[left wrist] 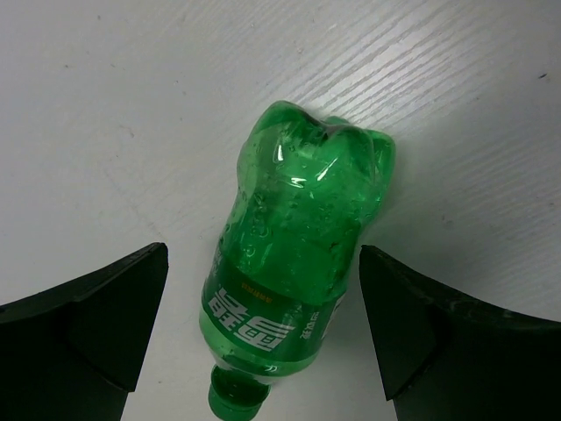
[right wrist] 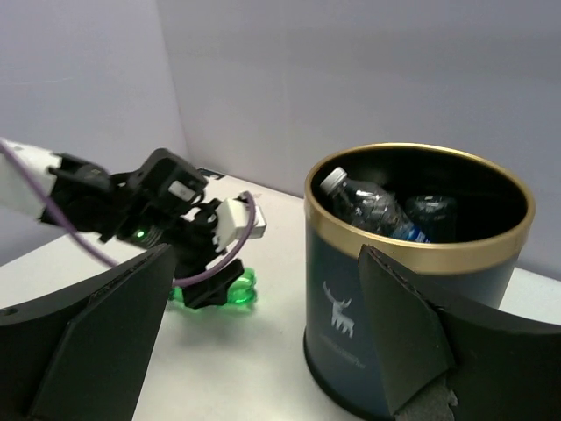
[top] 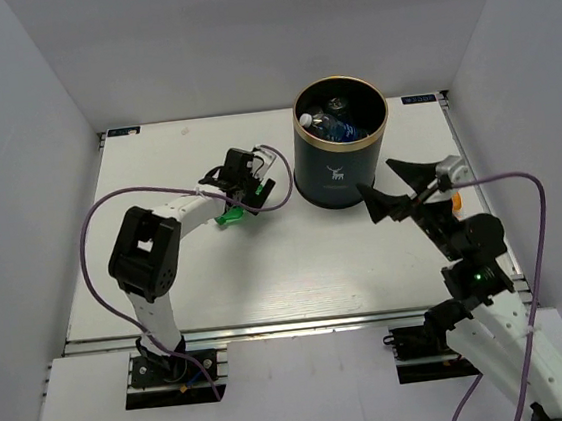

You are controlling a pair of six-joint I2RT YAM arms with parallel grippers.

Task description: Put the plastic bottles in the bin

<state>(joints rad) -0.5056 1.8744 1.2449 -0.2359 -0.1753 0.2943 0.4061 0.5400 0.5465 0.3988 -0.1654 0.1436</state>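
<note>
A green plastic bottle (left wrist: 289, 254) lies on its side on the white table, cap toward the wrist camera. My left gripper (left wrist: 263, 324) is open and straddles it, one finger on each side, neither touching. The bottle also shows in the top view (top: 229, 216) under the left gripper (top: 246, 186), and in the right wrist view (right wrist: 237, 294). The dark bin (top: 338, 179) with its gold rim stands at the back centre and holds clear blue-labelled bottles (top: 338, 126) (right wrist: 368, 203). My right gripper (top: 389, 189) is open and empty, just right of the bin (right wrist: 346, 289).
A purple cable (top: 96, 220) loops off the left arm. A small orange patch (top: 457, 195) shows behind the right wrist; I cannot tell what it is. White walls close the table's back and sides.
</note>
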